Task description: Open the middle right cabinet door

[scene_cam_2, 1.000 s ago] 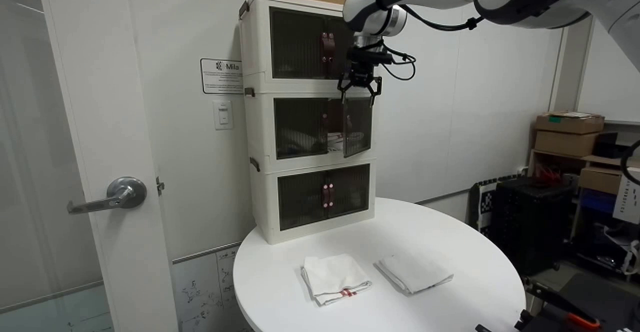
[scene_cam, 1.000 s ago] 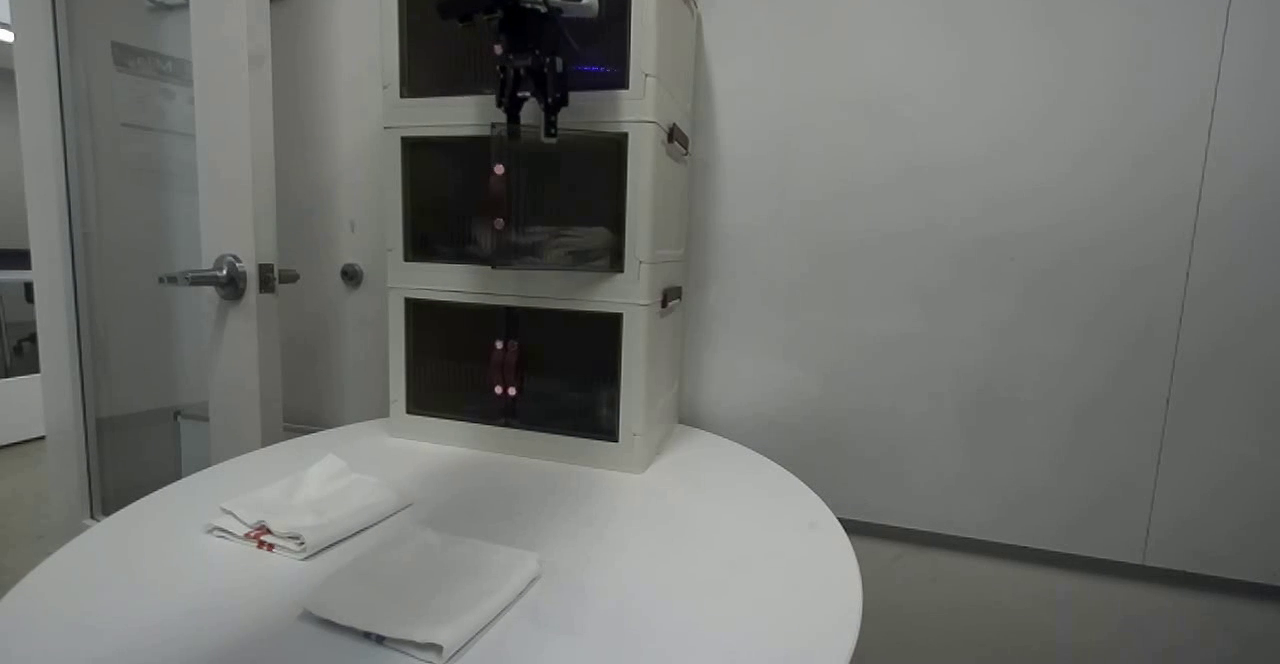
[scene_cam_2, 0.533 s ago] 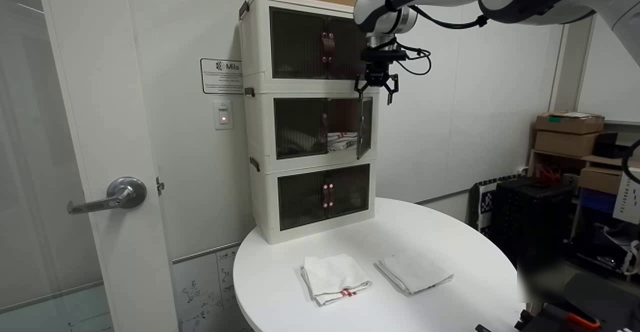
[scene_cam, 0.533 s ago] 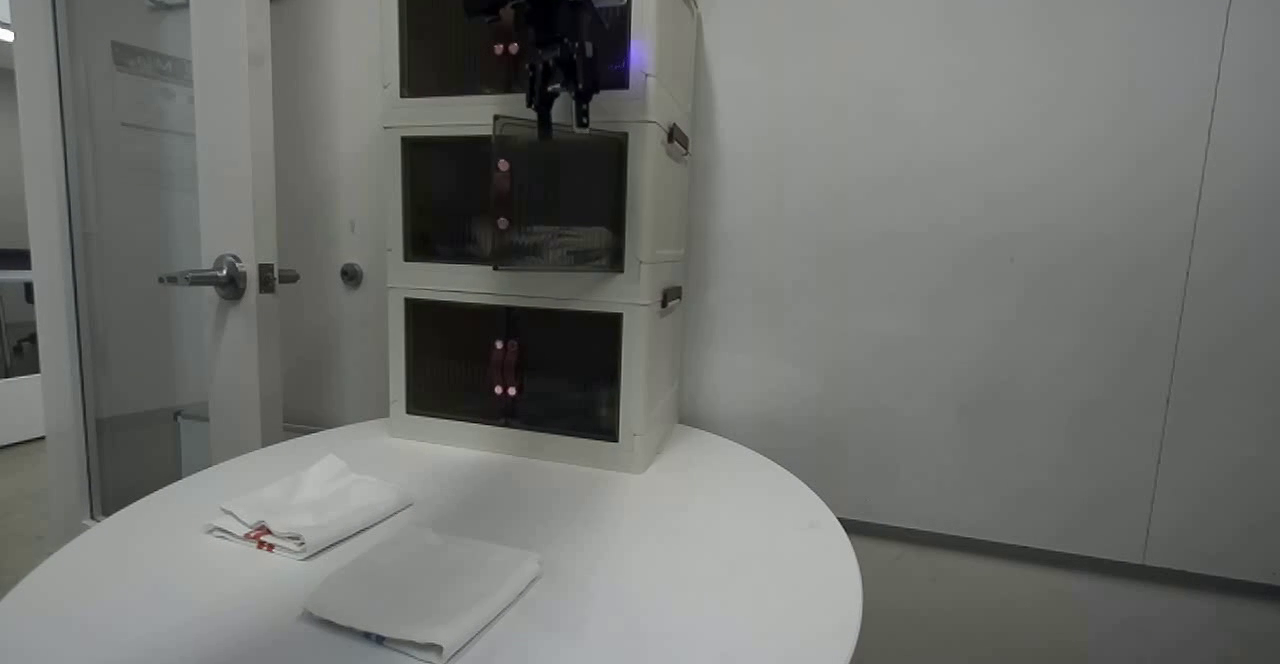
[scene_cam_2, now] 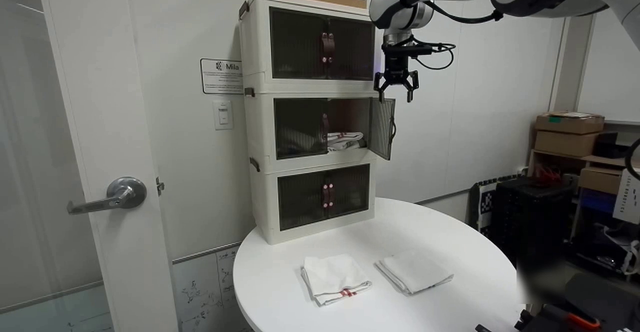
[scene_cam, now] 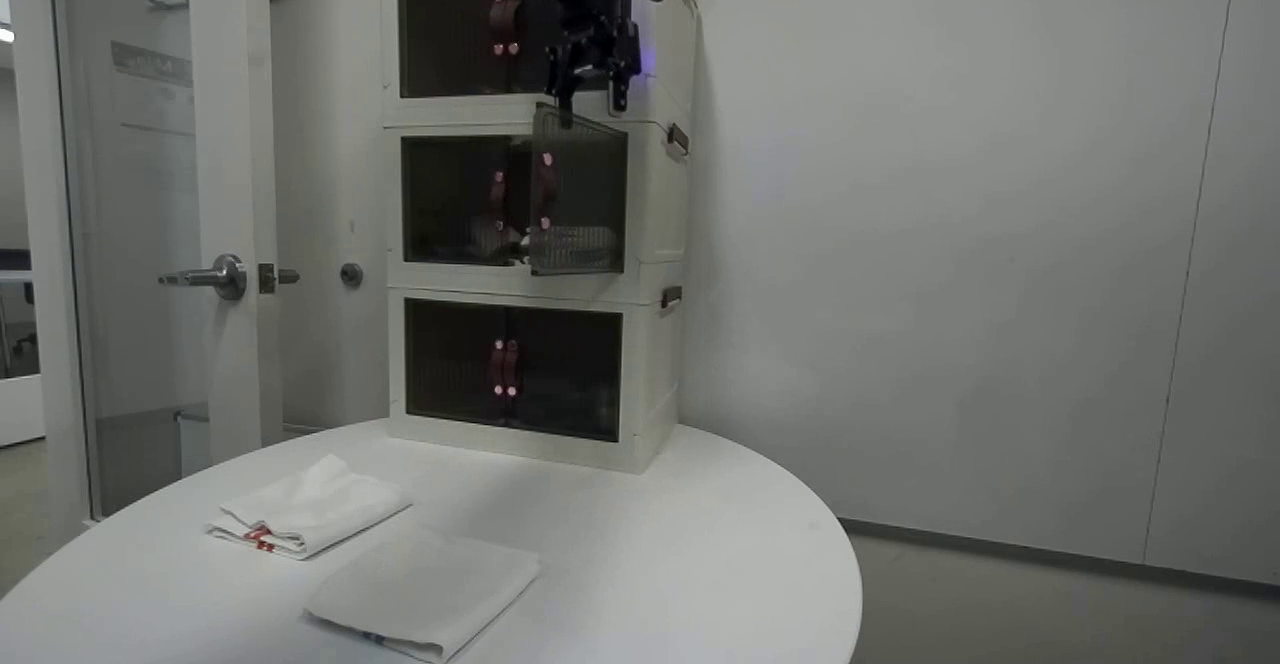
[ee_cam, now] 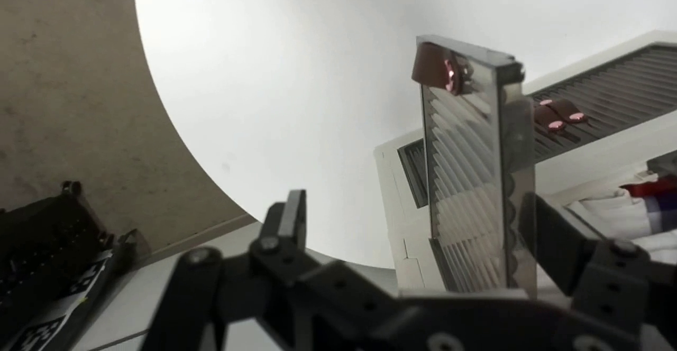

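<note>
The middle right cabinet door is a dark see-through ribbed panel with a brown strap handle. It is swung outward, roughly square to the front, in both exterior views (scene_cam: 585, 194) (scene_cam_2: 382, 129). In the wrist view the door (ee_cam: 465, 182) stands between my fingers. My gripper (scene_cam_2: 396, 97) points down at the door's top edge; it also shows in an exterior view (scene_cam: 592, 109) and the wrist view (ee_cam: 415, 213). It is open and grips nothing. One finger (ee_cam: 555, 240) is on the door's inner side and looks in contact with it. The other finger is apart, beyond its outer side.
Folded cloths (scene_cam_2: 345, 141) lie inside the middle unit. The left panel (scene_cam_2: 300, 127) of that unit is shut. The top unit (scene_cam_2: 320, 84) and bottom unit (scene_cam_2: 320, 223) are shut. Two folded cloths (scene_cam_2: 335, 277) (scene_cam_2: 415, 272) lie on the round white table (scene_cam_2: 400, 317).
The middle right door has swung much further outward, showing the cloths inside. My gripper has moved to the right in both exterior views along with the door, staying open.
</note>
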